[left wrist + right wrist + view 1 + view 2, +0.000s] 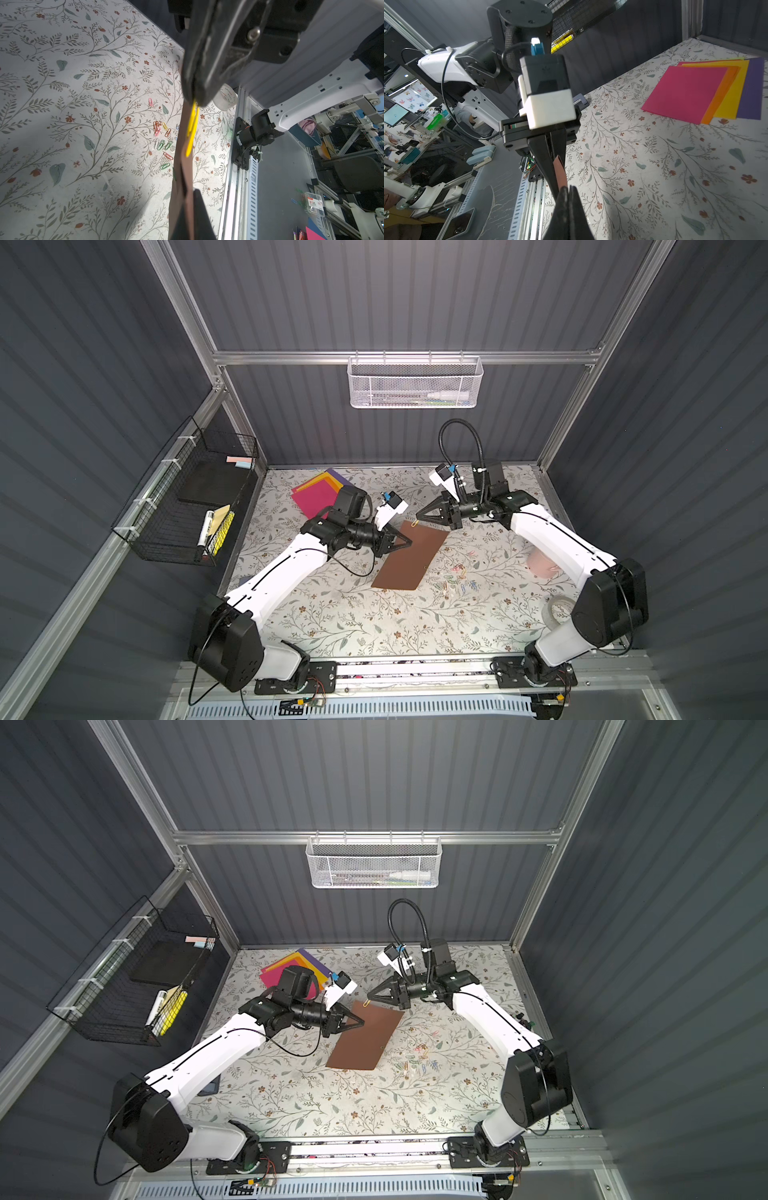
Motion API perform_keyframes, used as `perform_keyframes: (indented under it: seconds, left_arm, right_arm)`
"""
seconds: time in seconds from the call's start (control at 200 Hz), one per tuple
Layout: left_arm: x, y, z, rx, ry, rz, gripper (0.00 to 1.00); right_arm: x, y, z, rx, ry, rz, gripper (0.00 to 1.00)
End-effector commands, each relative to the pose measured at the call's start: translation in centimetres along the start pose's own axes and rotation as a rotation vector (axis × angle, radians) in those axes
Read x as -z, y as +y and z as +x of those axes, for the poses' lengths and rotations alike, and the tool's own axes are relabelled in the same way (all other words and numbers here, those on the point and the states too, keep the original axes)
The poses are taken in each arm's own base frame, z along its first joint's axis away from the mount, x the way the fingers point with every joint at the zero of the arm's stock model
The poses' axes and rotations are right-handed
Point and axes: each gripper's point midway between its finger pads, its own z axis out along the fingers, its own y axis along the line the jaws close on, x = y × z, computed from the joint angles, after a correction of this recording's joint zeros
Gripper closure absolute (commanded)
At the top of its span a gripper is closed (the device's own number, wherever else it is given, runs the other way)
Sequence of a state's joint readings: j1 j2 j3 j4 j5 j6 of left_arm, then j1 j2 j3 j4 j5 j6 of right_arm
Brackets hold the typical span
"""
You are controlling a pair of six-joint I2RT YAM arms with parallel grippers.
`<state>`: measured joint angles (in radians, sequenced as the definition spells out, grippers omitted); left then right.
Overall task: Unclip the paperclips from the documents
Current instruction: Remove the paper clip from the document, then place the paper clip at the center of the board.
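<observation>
**2 grippers closed on 1 brown sheet, its clip half buried**

The right gripper (pixel 417 517) is closed tight on the end of 1 yellow paperclip (pixel 192 128), which sits on the far corner of the brown sheet (pixel 411 560). The gripped end of the clip is lost between the fingers, and the right wrist view does not show the clip at all. The left gripper (pixel 409 543) is pinched shut on the same sheet's left edge. The left wrist view shows the sheet only edge-on, as a wavy strip running between the 2 grippers. A small dark mark on the sheet's right edge is too small to identify.

The stack of sheets (pixel 685 93) lies at the far left of the table (pixel 374 622), well apart from the brown sheet. In both top views the left arm covers the stack's near corner. The right wrist view shows 4 colours: magenta, orange, yellow and purple. A second magenta edge peeks out, so the stack holds at least 5 sheets.

About 12 loose paperclips (pixel 162 144) lie scattered on the table just right of the brown sheet, in pink, orange, yellow, green and blue. The sheet's edge cuts off a few of them.

1 tape roll (pixel 225 97) stands near the right arm's base, partly covered by the arm in a top view.
</observation>
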<state>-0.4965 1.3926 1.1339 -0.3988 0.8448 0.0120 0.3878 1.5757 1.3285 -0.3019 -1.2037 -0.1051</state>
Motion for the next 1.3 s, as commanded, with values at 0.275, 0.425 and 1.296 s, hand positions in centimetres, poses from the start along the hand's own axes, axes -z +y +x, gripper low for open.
perform_keyframes:
  seconds: [0.275,0.425,1.296]
  left_arm:
    - [0.7,0.0,-0.2,-0.001,0.014,-0.059,1.0]
    - [1.5,0.2,-1.6,-0.029,-0.031,-0.114,1.0]
    - [4.0,-3.2,-5.9,-0.151,-0.229,-0.038,1.0]
  right_arm:
    - [3.3,-7.3,1.1,-0.166,-0.01,0.38,1.0]
    - [5.7,-10.3,5.1,-0.33,-0.014,0.546,1.0]
    - [4.5,-9.6,19.2,-0.593,0.161,0.628,0.3]
